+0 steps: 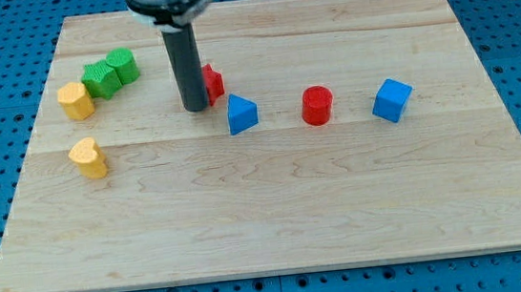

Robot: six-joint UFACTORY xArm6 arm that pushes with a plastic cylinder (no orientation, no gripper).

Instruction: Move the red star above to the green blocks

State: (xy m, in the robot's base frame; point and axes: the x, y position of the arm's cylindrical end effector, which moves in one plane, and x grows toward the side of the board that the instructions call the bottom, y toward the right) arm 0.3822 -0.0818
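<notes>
My tip, the blunt end of a straight dark rod with no jaws to spread or pinch, rests on the pale wooden board, touching the left side of the red star block, which it half hides. Just right lies the blue triangular block. The two green blocks, ribbed and matte, sit well left, beside a yellow block. Pushing from this side would likely drive the star away from them.
</notes>
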